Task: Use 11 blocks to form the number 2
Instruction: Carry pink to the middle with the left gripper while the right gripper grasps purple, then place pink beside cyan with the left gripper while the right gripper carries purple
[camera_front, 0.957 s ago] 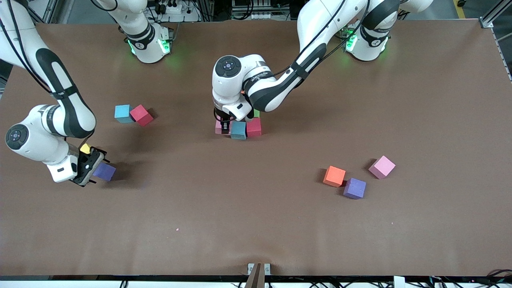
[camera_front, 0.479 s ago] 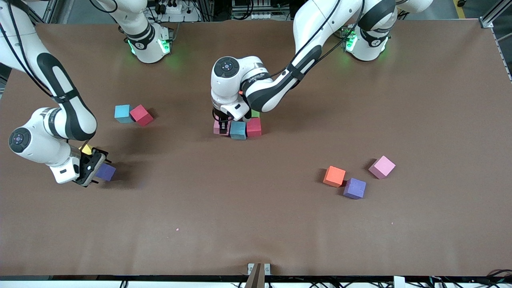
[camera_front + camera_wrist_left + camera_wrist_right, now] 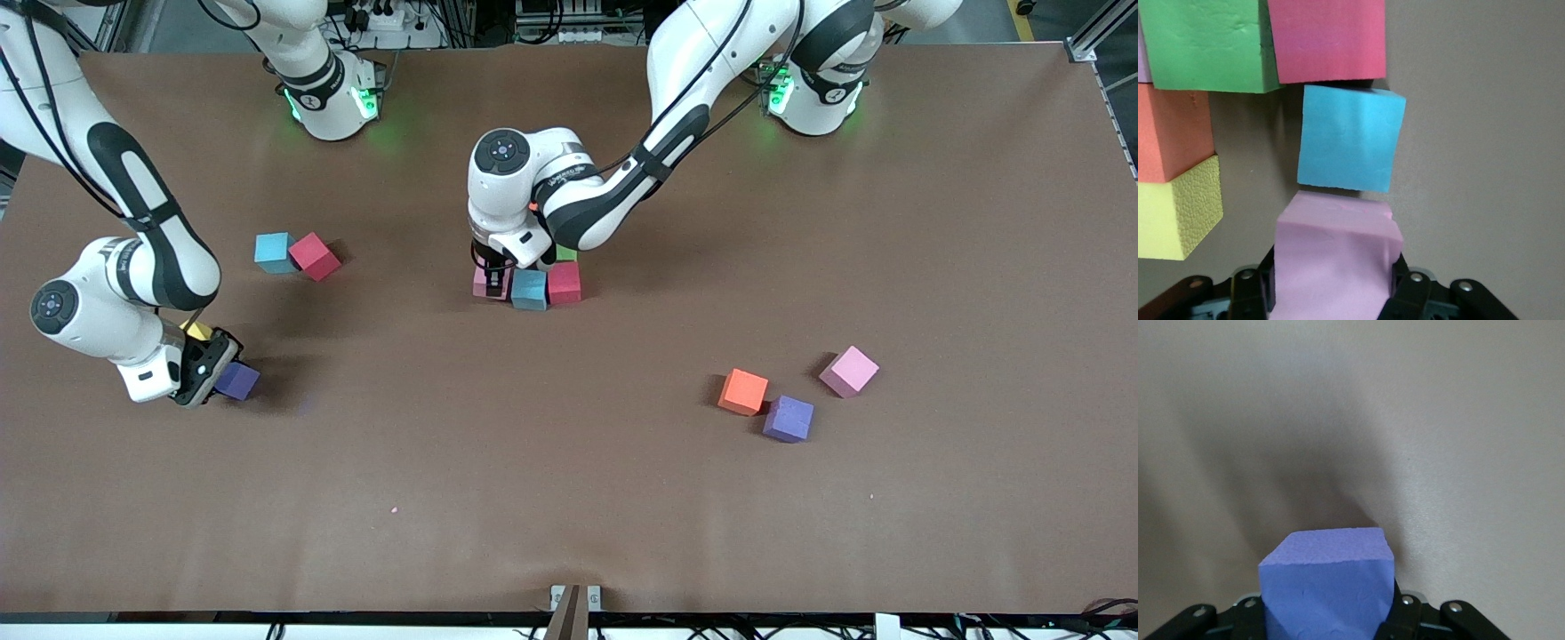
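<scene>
Purple foam fills the gap between the right gripper's (image 3: 206,378) fingers: the jaws have closed onto a purple block (image 3: 1328,583) at the right arm's end of the table, and the block seats squarely between them with its free face projecting forward of the fingertips. A yellow block (image 3: 196,331) sits just beside that gripper. The step in hand appears to be pick-up on the right and placement on the left. The next move likely calls for a straight lift of the purple block, then transport toward the partial number 2.

At mid-table the left gripper (image 3: 494,286) is clamped on a pink block (image 3: 1335,263), held low at the row's end. Directly ahead of those jaws lies a light blue block (image 3: 1351,139) — slightly skewed, touching or nearly so — then a red block (image 3: 1327,40). Beside them lie green (image 3: 1205,43), orange (image 3: 1171,133) and yellow (image 3: 1178,210) blocks. The figure is judged well short of complete; release needs the pink block flush.
</scene>
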You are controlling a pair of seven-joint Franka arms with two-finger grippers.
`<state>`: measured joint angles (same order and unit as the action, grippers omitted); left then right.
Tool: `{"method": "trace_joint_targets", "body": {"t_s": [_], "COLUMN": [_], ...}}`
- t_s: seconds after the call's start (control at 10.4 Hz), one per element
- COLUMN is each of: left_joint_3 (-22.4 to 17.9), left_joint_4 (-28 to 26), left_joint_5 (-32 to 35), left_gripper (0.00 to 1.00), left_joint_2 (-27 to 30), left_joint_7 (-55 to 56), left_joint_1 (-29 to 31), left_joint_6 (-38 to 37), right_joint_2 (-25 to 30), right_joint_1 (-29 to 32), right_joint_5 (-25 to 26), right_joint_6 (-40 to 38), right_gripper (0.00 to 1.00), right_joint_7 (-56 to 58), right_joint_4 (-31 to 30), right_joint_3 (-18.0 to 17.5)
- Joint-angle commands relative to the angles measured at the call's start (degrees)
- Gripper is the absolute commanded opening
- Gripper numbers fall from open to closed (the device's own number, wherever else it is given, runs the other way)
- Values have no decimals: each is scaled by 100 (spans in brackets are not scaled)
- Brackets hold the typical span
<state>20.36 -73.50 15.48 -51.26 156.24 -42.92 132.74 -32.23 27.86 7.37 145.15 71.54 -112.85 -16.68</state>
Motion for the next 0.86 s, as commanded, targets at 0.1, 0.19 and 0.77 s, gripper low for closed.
{"method": "trace_joint_targets", "body": {"t_s": [0.1, 0.19, 0.77], "left_joint_3": [-294, -391, -418], "left_joint_4": [160, 160, 151], "left_joint_5": [-107, -107, -98], "left_gripper": [51, 51, 51], "left_joint_2": [-103, -164, -296], "left_joint_7": [381, 390, 390], "left_joint_1": [-313, -409, -446], "left_joint_6": [129, 156, 200], "right_joint_2": [874, 1041, 1175], "right_joint_1": [-341, -560, -1449], "right_joint_5": [-122, -156, -780], "right_joint_6": [-539, -662, -462], "right_gripper": [21, 21, 21], "right_joint_7": [-174, -749, -2572], "right_joint_4": [-123, -123, -88], "right_joint_3": [-64, -64, -82]}}
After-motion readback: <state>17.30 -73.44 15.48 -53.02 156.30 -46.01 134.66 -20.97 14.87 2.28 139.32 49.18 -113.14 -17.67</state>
